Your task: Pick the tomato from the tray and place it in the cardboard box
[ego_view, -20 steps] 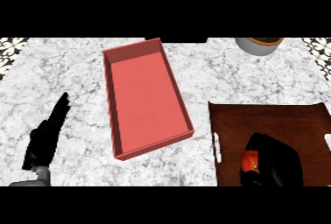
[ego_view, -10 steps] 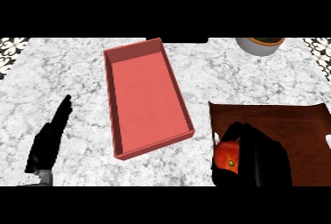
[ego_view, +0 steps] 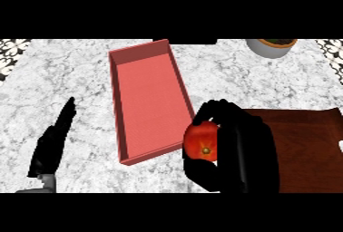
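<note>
The red tomato point(ego_view: 203, 142) sits in my right hand point(ego_view: 237, 149), whose black fingers and thumb curl round it. The hand hangs at the left edge of the dark brown tray point(ego_view: 301, 145), just right of the red box's near corner. The red cardboard box lies long and narrow on the marble counter, with nothing in it. My left hand point(ego_view: 52, 142) rests open at the lower left, fingers straight and pointing away, apart from the box.
A grey pot point(ego_view: 271, 46) with a brown inside stands at the back right. The white marble counter point(ego_view: 74, 77) stretches around the box. A dark patterned border runs along the far corners.
My right hand has carried the tomato up and to the left, from over the tray's lower part to its left edge beside the box. The left hand has stayed put.
</note>
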Robot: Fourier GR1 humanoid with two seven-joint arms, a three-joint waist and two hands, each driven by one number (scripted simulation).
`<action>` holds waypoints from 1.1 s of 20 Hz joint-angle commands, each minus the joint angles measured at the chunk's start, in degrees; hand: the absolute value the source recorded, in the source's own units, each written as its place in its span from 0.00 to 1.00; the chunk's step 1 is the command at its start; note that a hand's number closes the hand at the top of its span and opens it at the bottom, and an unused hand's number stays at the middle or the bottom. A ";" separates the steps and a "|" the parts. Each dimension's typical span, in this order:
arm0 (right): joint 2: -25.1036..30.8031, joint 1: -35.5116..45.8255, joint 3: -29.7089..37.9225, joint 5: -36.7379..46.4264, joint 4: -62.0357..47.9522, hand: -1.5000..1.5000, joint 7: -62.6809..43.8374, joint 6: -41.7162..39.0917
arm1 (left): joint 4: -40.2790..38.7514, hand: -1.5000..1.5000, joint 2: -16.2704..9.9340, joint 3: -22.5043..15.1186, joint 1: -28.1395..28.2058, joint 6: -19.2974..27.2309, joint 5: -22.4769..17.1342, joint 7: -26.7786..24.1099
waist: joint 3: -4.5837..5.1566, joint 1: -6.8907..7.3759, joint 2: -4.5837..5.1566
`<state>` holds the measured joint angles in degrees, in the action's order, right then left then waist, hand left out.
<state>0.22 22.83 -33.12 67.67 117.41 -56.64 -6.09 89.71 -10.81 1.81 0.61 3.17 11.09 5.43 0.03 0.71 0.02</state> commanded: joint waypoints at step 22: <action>-0.21 44.47 9.05 -29.01 -68.48 1.00 2.97 22.74 | 1.12 0.50 1.44 -0.30 -0.31 -0.90 0.52 0.32 | 0.04 2.92 0.73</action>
<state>0.09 63.28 -23.55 42.91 59.50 -54.90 12.21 90.05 -10.47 2.08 -0.44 1.41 11.10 5.61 0.06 2.78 0.55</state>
